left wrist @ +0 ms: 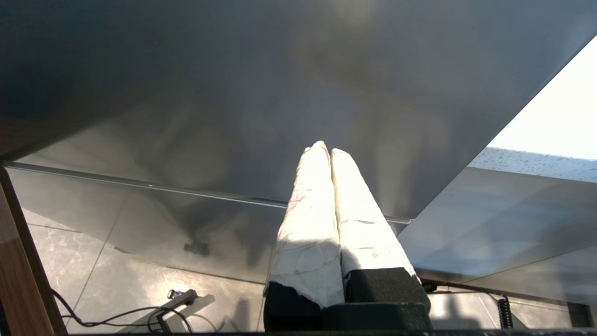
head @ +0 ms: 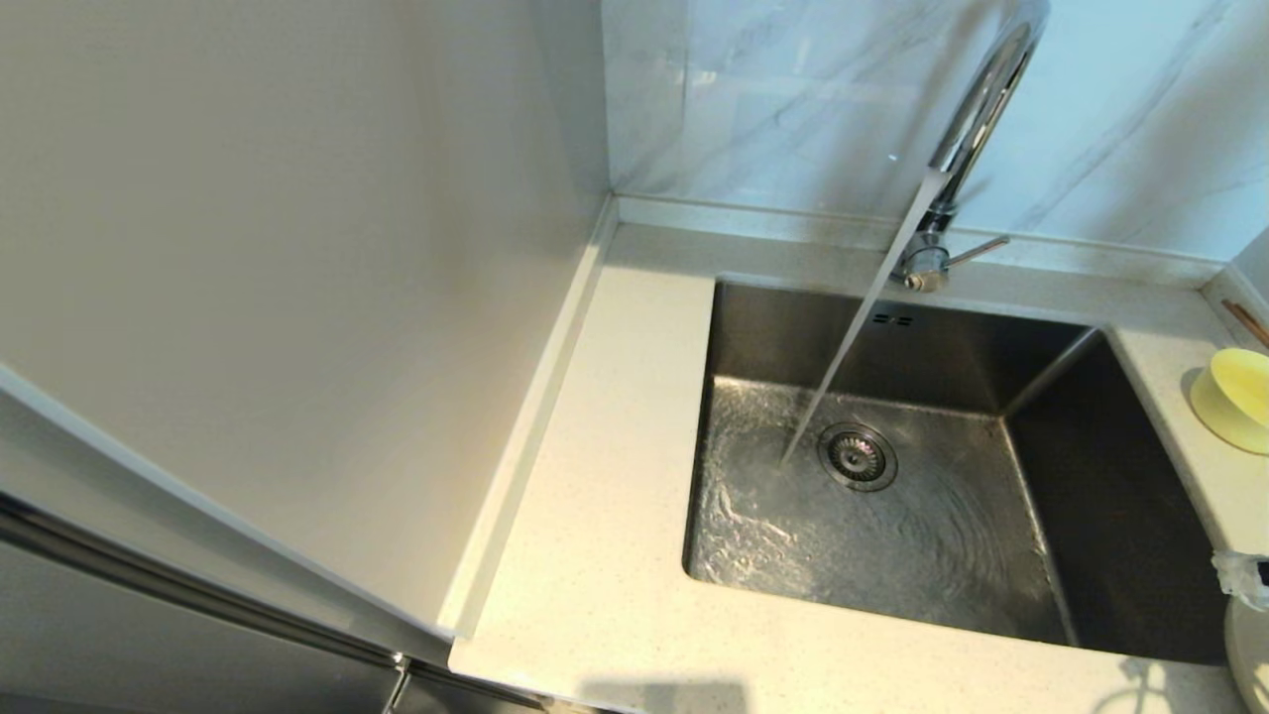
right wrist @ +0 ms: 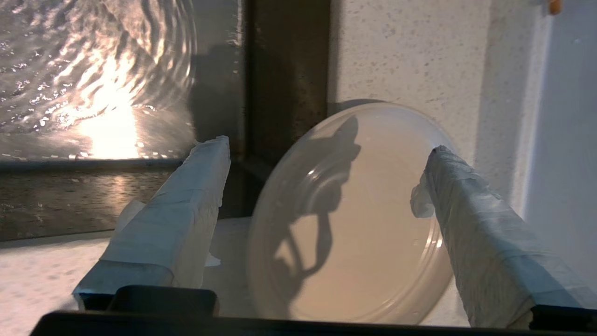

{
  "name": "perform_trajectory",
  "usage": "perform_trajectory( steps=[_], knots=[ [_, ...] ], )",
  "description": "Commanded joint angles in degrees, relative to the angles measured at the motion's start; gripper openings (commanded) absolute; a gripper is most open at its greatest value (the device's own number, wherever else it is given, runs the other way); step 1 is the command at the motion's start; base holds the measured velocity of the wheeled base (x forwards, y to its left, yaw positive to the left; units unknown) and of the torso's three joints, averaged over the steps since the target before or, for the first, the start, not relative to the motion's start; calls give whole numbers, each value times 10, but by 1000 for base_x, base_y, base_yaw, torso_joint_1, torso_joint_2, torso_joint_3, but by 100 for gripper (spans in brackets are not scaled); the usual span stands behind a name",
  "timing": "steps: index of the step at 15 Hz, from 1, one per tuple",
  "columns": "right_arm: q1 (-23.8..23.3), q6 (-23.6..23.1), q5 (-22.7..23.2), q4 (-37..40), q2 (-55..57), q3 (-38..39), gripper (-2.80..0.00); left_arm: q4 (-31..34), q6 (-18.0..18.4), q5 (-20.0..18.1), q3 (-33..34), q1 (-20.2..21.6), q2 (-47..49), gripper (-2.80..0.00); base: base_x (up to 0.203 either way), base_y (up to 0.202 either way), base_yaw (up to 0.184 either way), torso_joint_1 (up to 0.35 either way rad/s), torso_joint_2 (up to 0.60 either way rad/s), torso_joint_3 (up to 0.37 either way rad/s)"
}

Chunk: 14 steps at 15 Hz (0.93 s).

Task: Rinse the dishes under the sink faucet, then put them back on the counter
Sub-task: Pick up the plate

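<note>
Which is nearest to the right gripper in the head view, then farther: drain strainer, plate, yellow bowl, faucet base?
The right gripper shows only at the picture's right edge.
1. Plate: just below it, on the counter's front right corner.
2. Yellow bowl: farther back, right counter.
3. Drain strainer: sink floor.
4. Faucet base: behind the sink.

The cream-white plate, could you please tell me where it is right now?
The cream-white plate lies flat on the speckled counter, right of the sink at its near corner; in the right wrist view it sits beneath the open right end effector.

Our right gripper (right wrist: 326, 158) points downward, its taped fingers (right wrist: 191, 196) spread wide apart. Our left gripper (left wrist: 326, 151) hangs parked, fingers pressed together.
</note>
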Motion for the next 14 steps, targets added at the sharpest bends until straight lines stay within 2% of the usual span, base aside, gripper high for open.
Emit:
perform_trajectory(
  steps=[1, 3, 5, 7, 8, 10, 13, 14],
  knots=[
    [0, -17, -14, -1, 11, 11, 0, 0, 0, 0, 0, 0, 0, -280, 0, 0, 0, 0, 0, 0],
    [1, -15, -21, -3, 18, 6, 0, 0, 0, 0, 0, 0, 0, -280, 0, 0, 0, 0, 0, 0],
    [7, 23, -30, -2, 33, -17, 0, 0, 0, 0, 0, 0, 0, -280, 0, 0, 0, 0, 0, 0],
    [32, 95, -77, 8, 59, -34, 0, 0, 0, 0, 0, 0, 0, -280, 0, 0, 0, 0, 0, 0],
    [41, 125, -81, 33, 64, -51, 0, 0, 0, 0, 0, 0, 0, -280, 0, 0, 0, 0, 0, 0],
    [52, 183, -84, 110, 82, -100, 0, 0, 0, 0, 0, 0, 0, -280, 0, 0, 0, 0, 0, 0],
    [79, 321, -86, 256, 137, -200, 0, 0, 0, 0, 0, 0, 0, -280, 0, 0, 0, 0, 0, 0],
    [87, 355, -93, 278, 158, -217, 0, 0, 0, 0, 0, 0, 0, -280, 0, 0, 0, 0, 0, 0]
  ],
)
